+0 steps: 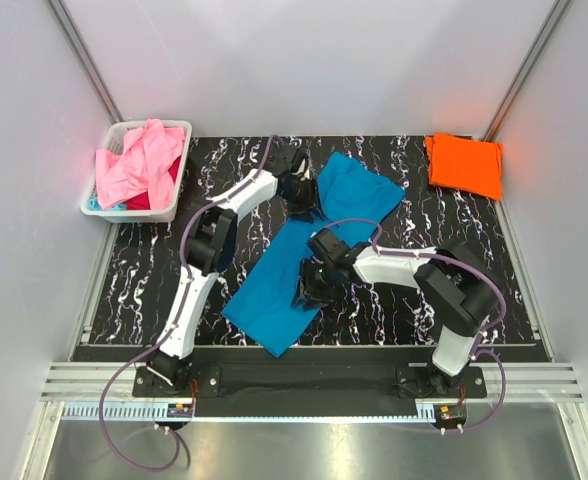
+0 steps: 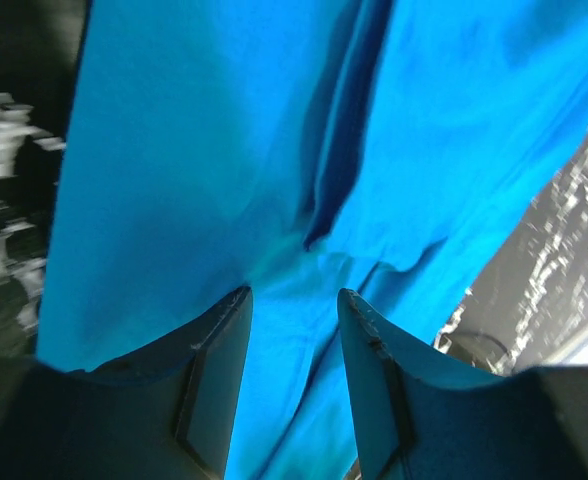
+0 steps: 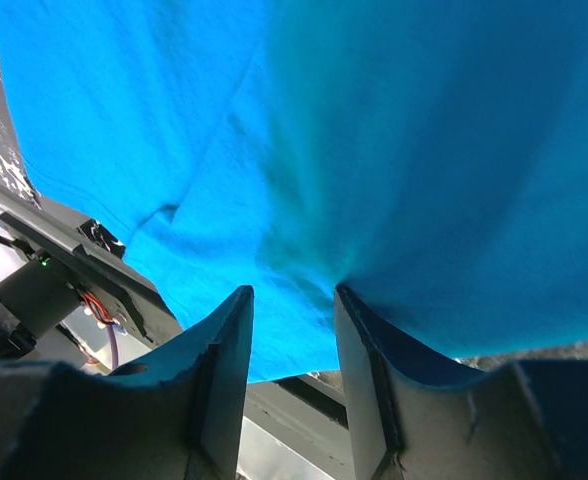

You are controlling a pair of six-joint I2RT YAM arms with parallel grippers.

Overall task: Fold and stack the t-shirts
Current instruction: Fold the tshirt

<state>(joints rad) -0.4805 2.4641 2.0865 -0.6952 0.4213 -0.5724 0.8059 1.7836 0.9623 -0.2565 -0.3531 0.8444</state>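
Bright teal-blue soft cloth t-shirt (image 1: 274, 290) is lying diagonally across the middle of the black marbled counter (image 1: 144, 270). Left fingers (image 2: 214, 380) are resting parted on its far half, and right fingers (image 3: 214, 390) are resting parted on its near half.

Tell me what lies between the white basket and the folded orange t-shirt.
In the top view: the left pincer, then the far end of the teal-blue t-shirt it touches. The rest between basket and orange t-shirt is bare marbled tabletop.
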